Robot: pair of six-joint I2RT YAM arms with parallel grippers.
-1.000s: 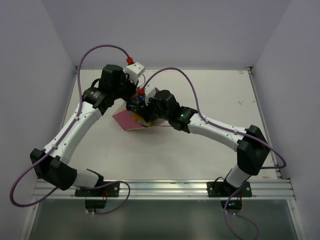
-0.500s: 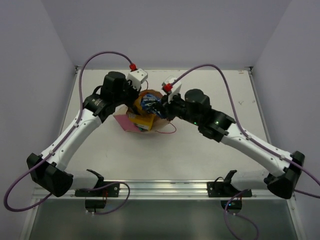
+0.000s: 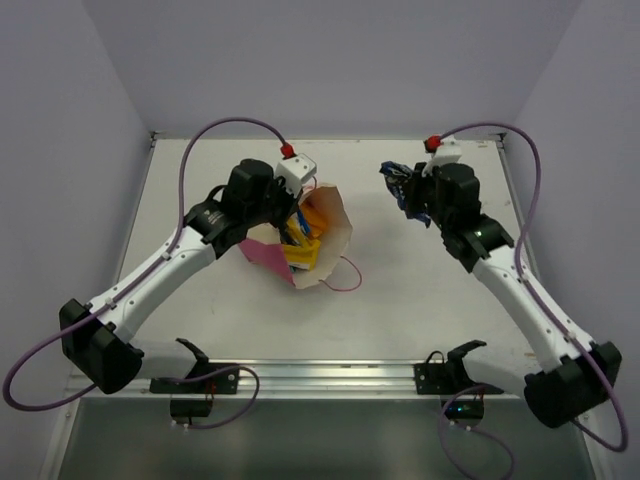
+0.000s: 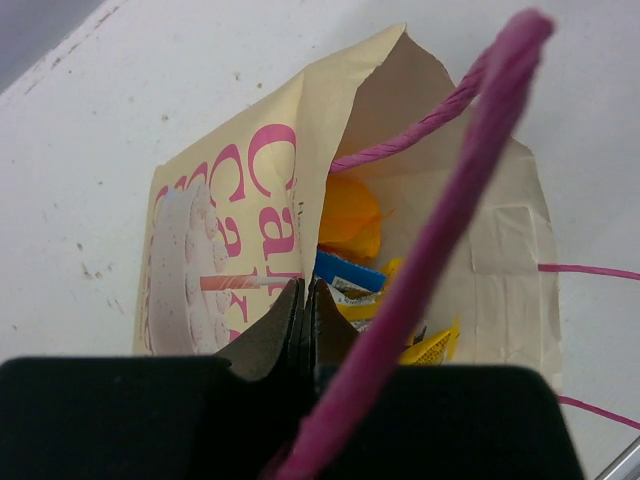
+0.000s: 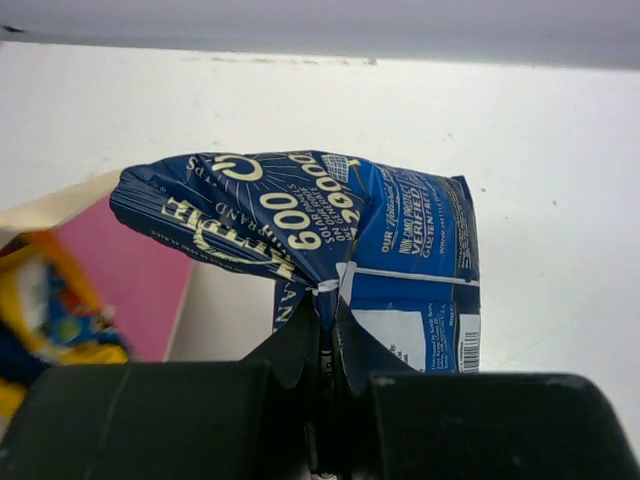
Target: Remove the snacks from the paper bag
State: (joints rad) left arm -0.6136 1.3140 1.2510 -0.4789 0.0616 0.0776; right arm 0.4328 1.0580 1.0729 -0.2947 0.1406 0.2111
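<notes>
The paper bag [image 3: 335,232] stands on the table at centre left, its mouth facing up. My left gripper [image 3: 293,222] is shut on the rim of its cream front wall [image 4: 230,230], next to the pink cord handle [image 4: 440,230]. Inside show an orange packet [image 4: 350,215], a blue one [image 4: 350,270] and a yellow one [image 4: 430,345]. My right gripper [image 3: 410,192] is shut on a crumpled blue-and-white packet [image 5: 340,225] and holds it above the table, well to the right of the bag. The bag's pink side [image 5: 120,290] shows at the left of the right wrist view.
A loose loop of the pink cord [image 3: 345,278] trails on the table in front of the bag. White walls close in the table at the back and both sides. The metal rail [image 3: 320,378] with both arm bases runs along the near edge.
My right gripper has pulled the blue-and-white packet out of the bag and carried it right and toward the back. The bag has moved a little to the right; my left gripper shifted right with it.
</notes>
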